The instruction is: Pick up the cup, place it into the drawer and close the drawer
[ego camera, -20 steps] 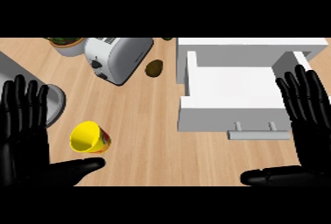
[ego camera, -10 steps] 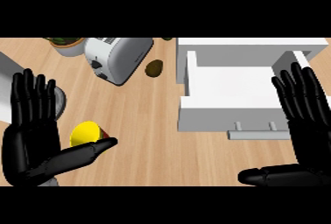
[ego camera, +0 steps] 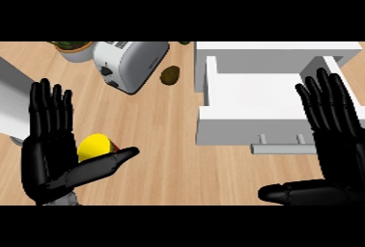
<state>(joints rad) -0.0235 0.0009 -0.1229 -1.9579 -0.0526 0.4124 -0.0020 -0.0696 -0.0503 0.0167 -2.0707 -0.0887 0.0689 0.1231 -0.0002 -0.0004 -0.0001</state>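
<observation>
Cup: the yellow cup (ego camera: 94, 146) lies on the wooden tabletop (ego camera: 167, 159), in the gap between the left hand's straight fingers and its thumb; the thumb crosses in front of its lower edge, and contact cannot be judged.
Left hand: the left hand (ego camera: 49, 159) shows at the lower left, fingers (ego camera: 51, 108) straight and pointing up the view, thumb spread out to the right below the cup; nothing is curled round the cup.
Right hand: the right hand (ego camera: 341, 149) shows at the lower right, fingers (ego camera: 328, 103) straight and spread, thumb stretched left along the lower edge; it holds nothing.
Drawer: the white drawer (ego camera: 253, 99) stands pulled open, its interior facing up; the right fingers overlap its right side, and its handle (ego camera: 281, 148) lies just left of the right palm.
Toaster: a silver toaster (ego camera: 128, 60) lies above the left fingers, tilted across the tabletop.
Small object: a brown rounded object (ego camera: 170, 75) sits between the toaster and the drawer.
Plant pot: a potted plant (ego camera: 73, 49) shows at the upper left, beside the toaster.
</observation>
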